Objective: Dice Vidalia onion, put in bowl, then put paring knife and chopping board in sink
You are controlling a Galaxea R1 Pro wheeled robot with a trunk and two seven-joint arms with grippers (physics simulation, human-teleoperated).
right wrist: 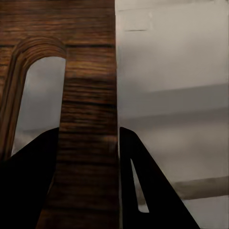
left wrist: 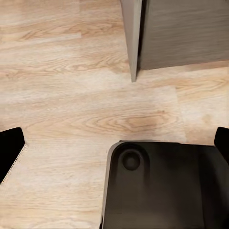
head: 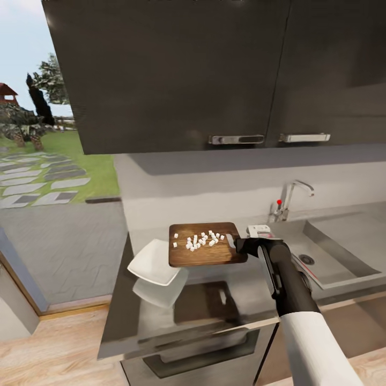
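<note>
The brown chopping board (head: 206, 252) is held level above the grey countertop (head: 214, 311), and small white pieces of diced onion (head: 201, 240) lie scattered on it. My right gripper (head: 236, 245) is shut on the board's handle end. The right wrist view shows the strip of the chopping board (right wrist: 90, 95) beside the handle slot clamped between the dark fingers (right wrist: 136, 176) of my right gripper (right wrist: 88, 133). The white squarish bowl (head: 154, 261) sits just left of the board, partly under its corner. My left gripper (left wrist: 114, 140) hangs open over the wood floor. The paring knife is out of view.
The steel sink (head: 343, 246) with its faucet (head: 289, 199) lies right of the board. Dark upper cabinets (head: 214, 75) hang overhead. A window (head: 48, 161) opens to the left. Below my left gripper are the robot's dark base (left wrist: 162, 186) and a cabinet corner (left wrist: 136, 38).
</note>
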